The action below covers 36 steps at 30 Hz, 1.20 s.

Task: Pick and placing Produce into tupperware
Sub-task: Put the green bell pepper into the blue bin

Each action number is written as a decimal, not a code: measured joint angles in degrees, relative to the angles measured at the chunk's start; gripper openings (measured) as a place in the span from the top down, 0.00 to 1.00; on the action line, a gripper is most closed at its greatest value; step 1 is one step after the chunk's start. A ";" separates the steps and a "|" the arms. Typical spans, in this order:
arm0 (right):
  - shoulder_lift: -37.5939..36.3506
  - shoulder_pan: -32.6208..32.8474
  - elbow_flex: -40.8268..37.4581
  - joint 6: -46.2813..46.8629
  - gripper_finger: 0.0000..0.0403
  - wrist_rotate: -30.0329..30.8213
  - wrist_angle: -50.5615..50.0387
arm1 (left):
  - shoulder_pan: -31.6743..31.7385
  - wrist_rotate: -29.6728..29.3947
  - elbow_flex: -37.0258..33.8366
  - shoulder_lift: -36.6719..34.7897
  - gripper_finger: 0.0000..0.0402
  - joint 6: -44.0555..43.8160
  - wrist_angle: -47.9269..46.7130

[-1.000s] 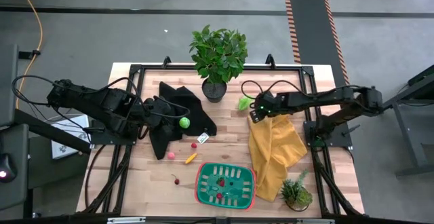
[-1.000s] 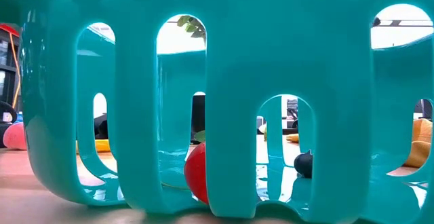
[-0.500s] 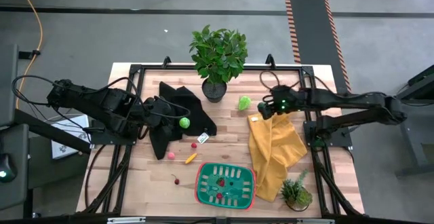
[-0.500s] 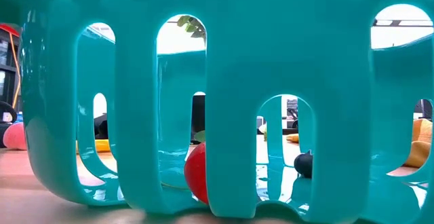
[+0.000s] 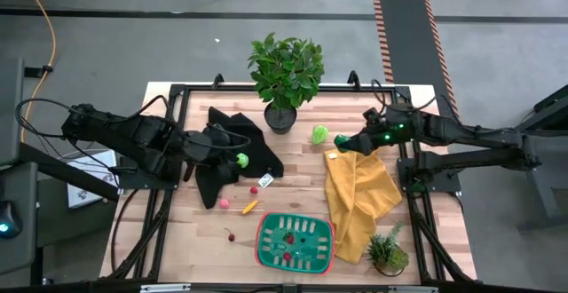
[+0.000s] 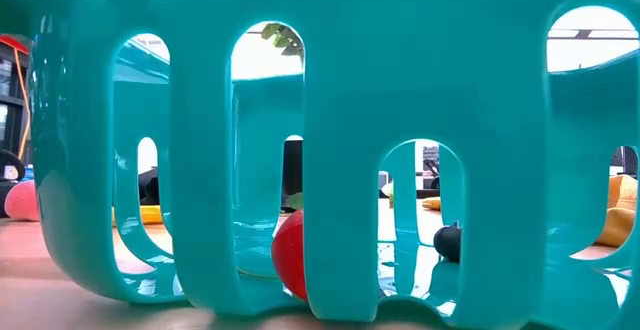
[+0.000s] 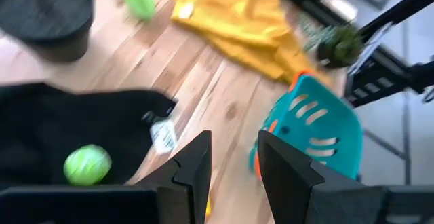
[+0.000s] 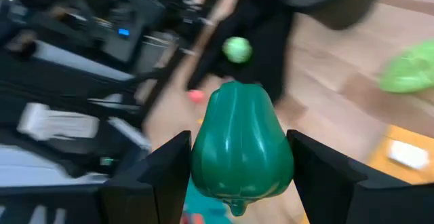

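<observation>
Right gripper [image 8: 237, 157] jaws clamp a green pepper [image 8: 241, 142] over the table [image 5: 302, 173]; left gripper [image 7: 230, 157] jaws narrowly open, empty, near lime ball [image 7: 87, 164].

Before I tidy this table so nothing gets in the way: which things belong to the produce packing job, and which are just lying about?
Job:
- tupperware
- green pepper, held in the right gripper
- lime-green ball on the black cloth
- light green produce
- pink piece

Lying about:
- yellow cloth
- big potted plant
- small plant
</observation>
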 joint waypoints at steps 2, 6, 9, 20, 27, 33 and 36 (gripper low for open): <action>-0.37 0.78 0.00 -0.09 0.47 -0.92 3.19 | 0.01 0.01 0.00 0.00 0.72 1.22 2.30; -0.48 2.54 0.00 -0.17 0.47 -2.81 8.18 | 0.00 0.01 0.00 0.00 0.72 1.83 6.97; -0.48 4.55 0.00 -0.48 0.47 -4.38 11.90 | 0.00 0.00 0.00 0.00 0.72 1.89 10.52; -0.46 15.38 0.00 -1.07 0.47 -12.57 26.98 | 0.00 -2.42 0.00 0.00 0.72 1.69 30.85; -0.46 22.11 0.00 -0.20 0.47 -12.40 33.21 | 0.00 -10.28 0.00 0.00 0.72 3.58 41.35; 0.43 27.72 0.00 -0.28 0.47 -6.80 33.51 | 0.01 -15.33 0.02 0.00 0.72 3.79 44.38; 1.93 30.33 0.00 -0.70 0.47 -3.49 33.45 | 0.00 -15.27 0.02 0.00 0.72 3.79 44.07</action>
